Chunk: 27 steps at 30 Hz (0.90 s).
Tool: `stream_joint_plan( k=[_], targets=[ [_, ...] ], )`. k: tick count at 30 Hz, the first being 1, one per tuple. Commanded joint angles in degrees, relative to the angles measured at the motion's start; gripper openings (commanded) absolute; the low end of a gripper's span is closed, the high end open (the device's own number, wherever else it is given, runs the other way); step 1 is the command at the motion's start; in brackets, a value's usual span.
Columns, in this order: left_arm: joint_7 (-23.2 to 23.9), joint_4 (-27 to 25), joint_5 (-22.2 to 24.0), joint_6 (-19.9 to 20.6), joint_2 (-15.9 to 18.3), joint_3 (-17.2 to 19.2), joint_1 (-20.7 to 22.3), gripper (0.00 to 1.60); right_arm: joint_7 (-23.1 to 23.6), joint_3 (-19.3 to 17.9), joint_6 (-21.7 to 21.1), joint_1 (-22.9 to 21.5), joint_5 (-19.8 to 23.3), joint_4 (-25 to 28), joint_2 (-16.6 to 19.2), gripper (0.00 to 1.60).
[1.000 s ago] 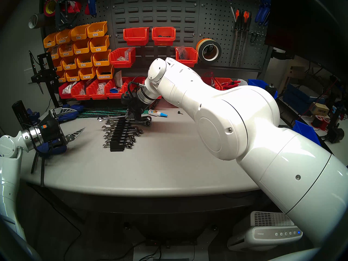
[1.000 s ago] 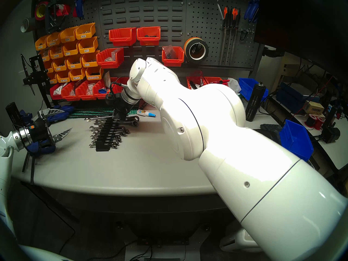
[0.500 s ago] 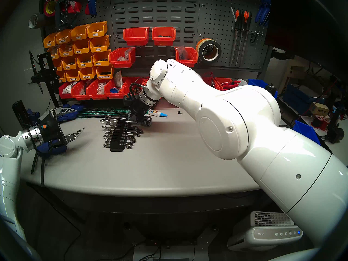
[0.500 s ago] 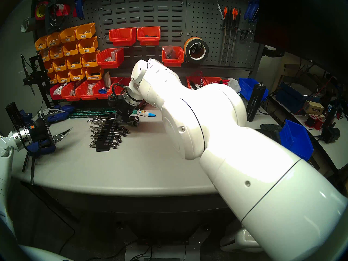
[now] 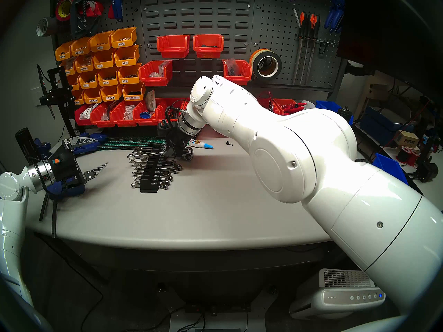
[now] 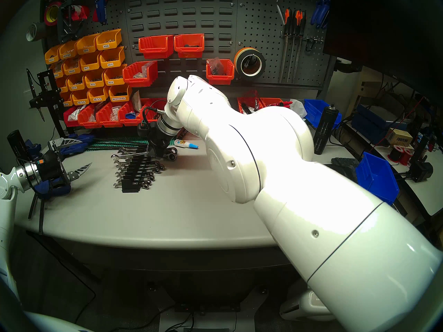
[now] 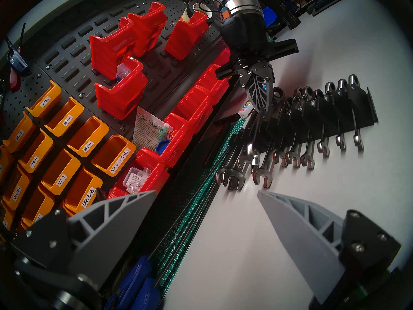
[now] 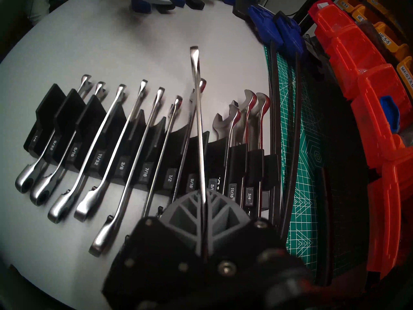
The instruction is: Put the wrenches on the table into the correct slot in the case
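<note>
- Ring end of the held wrench (image 8: 199, 123) hidden between the closed fingers of the right gripper (image 8: 202, 215).
- Size label at the case (image 8: 143, 146) slot under that wrench readable as "9/16".
- In the head view, right gripper (image 5: 170, 154) fingertips lost behind its dark body, case (image 5: 152, 178) labels too small to read.
</note>
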<state>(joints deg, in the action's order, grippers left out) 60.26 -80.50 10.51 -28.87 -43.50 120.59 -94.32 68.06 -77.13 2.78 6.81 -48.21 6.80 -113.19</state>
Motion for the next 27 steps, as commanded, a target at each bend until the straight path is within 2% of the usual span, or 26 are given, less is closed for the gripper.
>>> stream_joint_plan(
  k=[1, 27],
  targets=[
    [-0.3, -0.8, 0.9, 0.2, 0.7, 1.1, 1.3, 1.60, -0.1, -0.6, -0.8, -2.4, 0.5, 1.3, -0.5, 0.00],
    [-0.3, -0.8, 1.0, 0.2, 0.7, 1.1, 1.3, 1.60, 0.8, -0.6, -2.4, -1.0, 0.0, -0.1, -0.4, 0.00]
  ],
)
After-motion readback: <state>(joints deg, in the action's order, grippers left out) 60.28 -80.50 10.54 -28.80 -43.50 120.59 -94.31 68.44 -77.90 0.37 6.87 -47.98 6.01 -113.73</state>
